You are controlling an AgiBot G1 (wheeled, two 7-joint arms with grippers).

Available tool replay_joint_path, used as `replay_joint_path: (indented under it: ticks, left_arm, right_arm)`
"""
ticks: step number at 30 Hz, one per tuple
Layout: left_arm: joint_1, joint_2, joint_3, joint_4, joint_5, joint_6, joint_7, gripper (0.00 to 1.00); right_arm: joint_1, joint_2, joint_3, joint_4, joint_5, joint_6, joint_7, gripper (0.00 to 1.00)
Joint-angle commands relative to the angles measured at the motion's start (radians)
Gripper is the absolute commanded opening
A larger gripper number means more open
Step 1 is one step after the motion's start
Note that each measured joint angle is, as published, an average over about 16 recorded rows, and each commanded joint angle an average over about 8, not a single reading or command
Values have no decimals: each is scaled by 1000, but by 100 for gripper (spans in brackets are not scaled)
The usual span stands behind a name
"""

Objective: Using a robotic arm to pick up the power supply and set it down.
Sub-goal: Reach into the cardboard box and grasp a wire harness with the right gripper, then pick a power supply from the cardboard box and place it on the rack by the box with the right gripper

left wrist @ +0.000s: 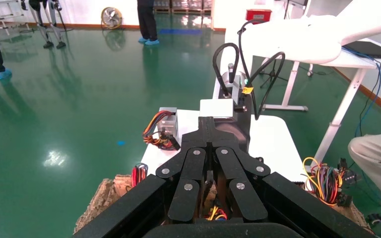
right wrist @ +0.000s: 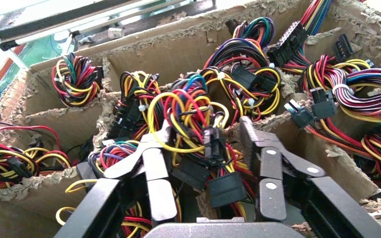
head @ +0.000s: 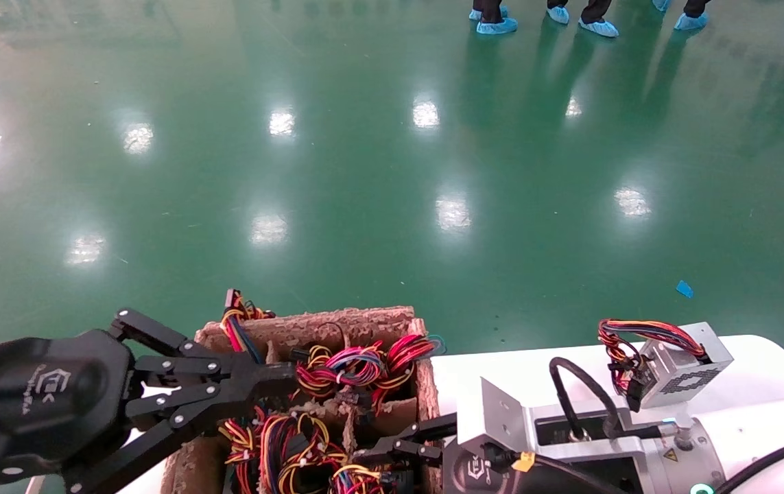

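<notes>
Here the right gripper point(right wrist: 206, 148) reaches down into a torn cardboard crate point(head: 337, 326) split by cardboard dividers point(right wrist: 74, 121) into compartments, each stuffed with coiled wire bundles point(right wrist: 238, 64). In the right wrist view its fingers point(right wrist: 154, 163) are spread wide, one on either side of a tangle of yellow, red and black wires point(right wrist: 193, 124) with black connectors point(right wrist: 225, 188); they straddle the tangle without pinching it. No metal case shows under these wires, so whether a unit lies below them cannot be told. In the head view this gripper sits at about 6 o'clock, at the crate's near right corner.

The left gripper point(head: 282, 374) hangs over the crate's left half, at about 8 o'clock in the head view. Its fingers point(left wrist: 209, 131) are pressed together to a point, with nothing between them.

The one power supply point(head: 680, 367) whose box is plainly seen is not in the crate: it stands on the white table point(head: 762, 363) at about 4 o'clock in the head view, well apart from both grippers. It is a small silver box with a perforated vent face toward the camera, and its curly red, orange and yellow wires point(head: 628, 339) arch out toward the crate. The left wrist view shows the same box point(left wrist: 167, 121) at the table's far edge.

Beyond lies a glossy green floor point(head: 392, 171), with blue shoe covers point(head: 498, 26) at about 1 o'clock.
</notes>
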Motion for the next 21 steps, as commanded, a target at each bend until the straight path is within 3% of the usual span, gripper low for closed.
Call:
replay_joint_path:
  ticks: [1,21]
  left_arm:
    - [0,0,0,0,0,0,0,0]
    - [0,0,0,0,0,0,0,0]
  right_arm:
    - [1,0,1,-5,0,-1,-3,0]
    - [-28,23,67,-84,184,-55,40,0]
